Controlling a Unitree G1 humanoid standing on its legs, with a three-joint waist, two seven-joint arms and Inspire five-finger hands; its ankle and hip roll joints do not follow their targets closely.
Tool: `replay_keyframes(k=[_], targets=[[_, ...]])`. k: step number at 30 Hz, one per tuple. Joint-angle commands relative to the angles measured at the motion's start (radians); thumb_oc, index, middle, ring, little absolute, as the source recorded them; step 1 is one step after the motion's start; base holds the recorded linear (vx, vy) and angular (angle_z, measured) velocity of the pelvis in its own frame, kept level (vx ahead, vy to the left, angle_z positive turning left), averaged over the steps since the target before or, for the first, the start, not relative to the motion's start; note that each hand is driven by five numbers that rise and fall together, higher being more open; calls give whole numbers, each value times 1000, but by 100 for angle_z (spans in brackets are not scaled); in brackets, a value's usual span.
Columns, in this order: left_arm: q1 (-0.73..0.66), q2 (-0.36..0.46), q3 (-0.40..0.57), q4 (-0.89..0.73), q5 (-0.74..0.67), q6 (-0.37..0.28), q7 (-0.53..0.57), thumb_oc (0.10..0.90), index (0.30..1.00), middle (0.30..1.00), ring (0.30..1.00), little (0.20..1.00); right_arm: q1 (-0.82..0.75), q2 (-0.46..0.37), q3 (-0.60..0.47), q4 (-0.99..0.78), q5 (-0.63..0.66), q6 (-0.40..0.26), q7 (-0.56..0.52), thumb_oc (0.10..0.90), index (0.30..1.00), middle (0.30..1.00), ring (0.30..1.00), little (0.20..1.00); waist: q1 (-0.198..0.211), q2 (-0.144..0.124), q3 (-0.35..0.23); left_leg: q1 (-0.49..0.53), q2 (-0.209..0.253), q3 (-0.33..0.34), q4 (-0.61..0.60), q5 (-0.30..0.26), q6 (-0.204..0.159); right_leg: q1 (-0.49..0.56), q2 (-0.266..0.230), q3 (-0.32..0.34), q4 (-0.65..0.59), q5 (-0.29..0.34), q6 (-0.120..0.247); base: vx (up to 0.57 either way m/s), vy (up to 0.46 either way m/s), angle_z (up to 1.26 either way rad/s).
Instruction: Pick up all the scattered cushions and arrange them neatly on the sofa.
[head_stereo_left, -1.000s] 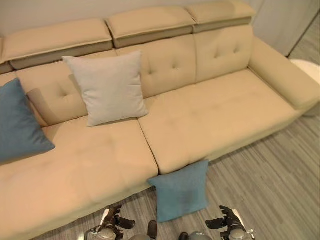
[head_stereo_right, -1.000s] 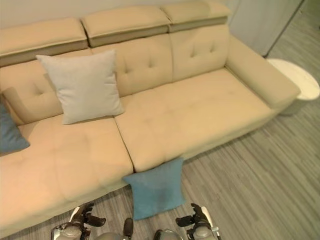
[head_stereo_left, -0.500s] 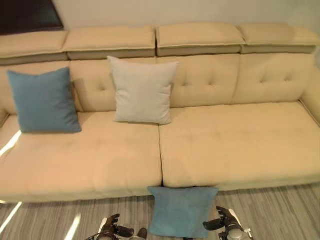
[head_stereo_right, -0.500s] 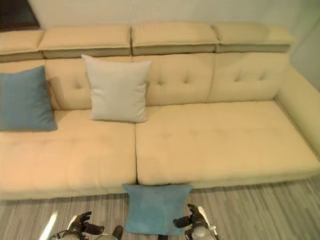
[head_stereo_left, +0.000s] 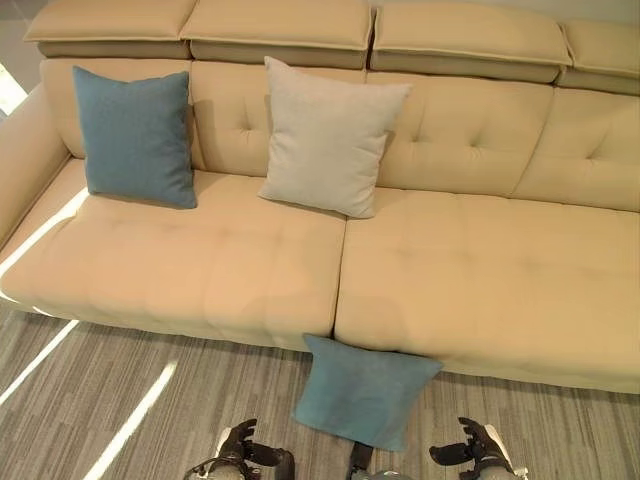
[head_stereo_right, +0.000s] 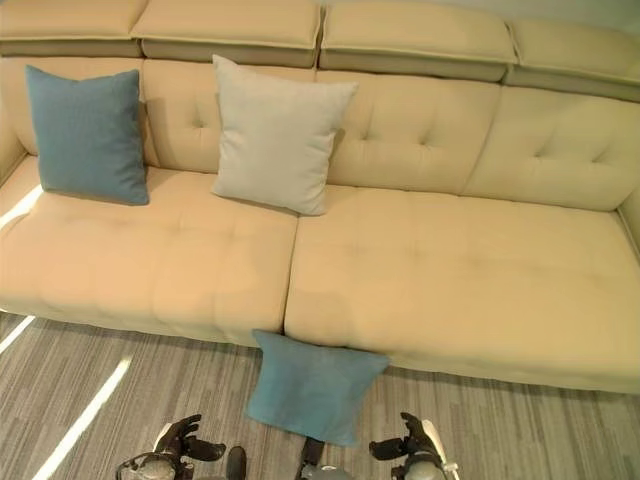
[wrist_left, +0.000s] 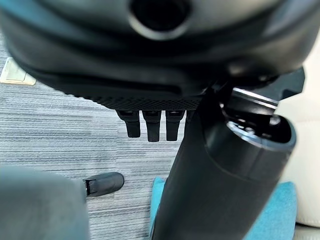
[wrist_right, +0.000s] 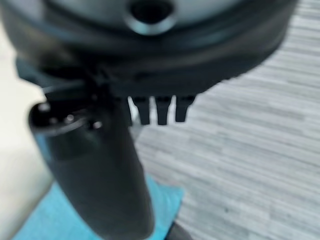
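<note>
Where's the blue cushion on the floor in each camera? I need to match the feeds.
Left eye view: blue cushion on the floor, bottom centre, leaning on the sofa front.
Right eye view: bottom centre.
Left wrist view: a blue patch past the thumb.
Right wrist view: a blue patch.
Shared landmark: the seat seam above it.

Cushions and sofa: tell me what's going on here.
The robot faces a beige sofa. A blue cushion and a light grey cushion lean upright against the backrest. Another blue cushion lies on the floor against the sofa's front. The left hand and right hand are low, open, holding nothing.
</note>
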Motion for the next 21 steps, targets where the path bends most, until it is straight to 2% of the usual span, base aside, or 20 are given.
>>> replay_keyframes(k=[1,4,5,6,8,9,10,12,13,16,17,21], targets=[[-31,27,12,26,20,-26,2,800,900,900,900,900,-45,2,17,8,19,-33,-11,800,900,900,900,900,42,-58,-41,-61,-48,-7,55,-54,9,12,-61,77,9,-54,124,-26,85,-2],[-30,32,18,29,17,-30,3,800,900,900,900,900,-53,7,21,7,17,-30,-11,800,900,900,900,900,48,-64,-31,-70,-55,-6,57,-58,15,-3,-70,81,24,-44,136,-62,124,-13],[-28,45,25,35,21,-29,4,800,900,900,900,900,-63,15,31,2,7,-27,-10,800,900,900,900,900,55,-68,-17,-73,-56,10,62,-62,25,-41,-89,86,83,-41,151,-73,130,-26],[-28,45,25,35,21,-29,4,800,900,900,900,900,-64,15,31,2,7,-27,-10,800,900,900,900,900,57,-69,-17,-74,-56,11,62,-62,26,-43,-90,88,86,-42,151,-127,121,-67],[-43,73,22,33,34,-28,11,800,900,900,900,900,-84,22,40,-4,6,-21,-10,800,900,900,900,900,49,-70,10,-95,-46,17,86,-60,40,-113,-102,142,189,-48,178,-108,51,-82],[-43,73,22,33,34,-28,11,800,900,900,900,900,-85,22,40,-4,6,-21,-10,800,900,900,900,900,50,-70,9,-97,-47,19,87,-61,41,-116,-102,144,192,-50,178,-72,36,-36],[-50,82,24,27,34,-31,15,800,900,900,900,900,-87,23,42,-4,7,-22,-8,800,900,900,900,900,49,-67,12,-107,-45,19,98,-60,50,-112,-102,178,212,-66,177,-54,16,-18],[-51,82,27,25,32,-33,17,800,900,900,900,900,-85,23,41,0,5,-24,-8,800,900,900,900,900,54,-63,10,-108,-42,23,97,-59,51,-99,-110,173,211,-71,173,-54,-12,-11],[-51,81,31,24,25,-38,18,800,900,900,900,900,-79,21,36,9,6,-29,-11,800,900,900,900,900,70,-63,1,-109,-39,35,84,-55,49,-45,-122,156,185,-84,166,-41,-34,-8],[-48,81,35,22,22,-40,21,800,900,900,900,900,-76,23,36,12,4,-28,-10,800,900,900,900,900,76,-68,-8,-114,-41,43,76,-48,45,-26,-128,144,164,-78,166,-17,-51,-11],[-47,80,36,17,24,-41,21,800,900,900,900,900,-70,25,37,13,3,-26,-7,800,900,900,900,900,84,-82,-30,-117,-47,57,56,-39,37,-2,-126,137,95,-75,171,32,-111,-9],[-74,71,38,-27,-21,-54,35,800,900,900,900,900,-77,14,43,1,7,-30,-13,800,900,900,900,900,72,-77,-35,-124,-30,55,17,-6,17,-16,-103,141,46,-63,166,18,-139,-13]])
